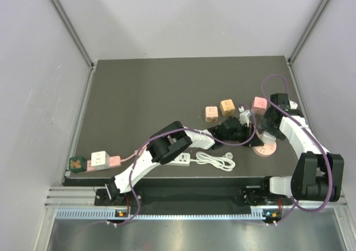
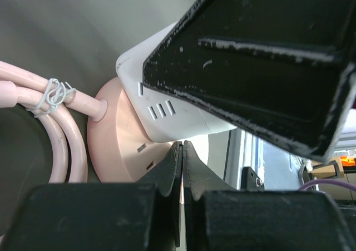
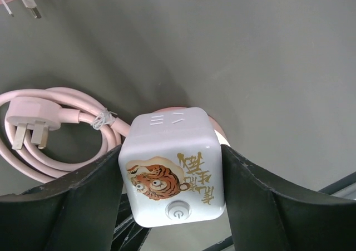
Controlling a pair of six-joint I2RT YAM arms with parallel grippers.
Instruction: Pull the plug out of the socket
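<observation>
A white cube plug with a tiger picture [image 3: 172,170] sits on a round pink socket [image 2: 119,145]; the socket's rim also shows in the top view [image 1: 267,149]. My right gripper [image 3: 172,176] is closing on the cube, one black finger [image 3: 83,201] on each side. My left gripper [image 2: 182,148] is shut and empty. Its tips rest against the top of the pink socket, right beside the cube [image 2: 167,103]. The socket's pink cable [image 3: 61,114] lies coiled and tied at the left. In the top view both grippers meet at the socket, so the cube is partly hidden there.
Three small cubes stand behind the socket: pink [image 1: 211,113], orange [image 1: 227,107], pink [image 1: 260,103]. A white power strip [image 1: 181,159] with a coiled white cable [image 1: 216,161] lies near the front. A pink strip with a white cube [image 1: 100,160] and a green cube [image 1: 77,163] lies front left.
</observation>
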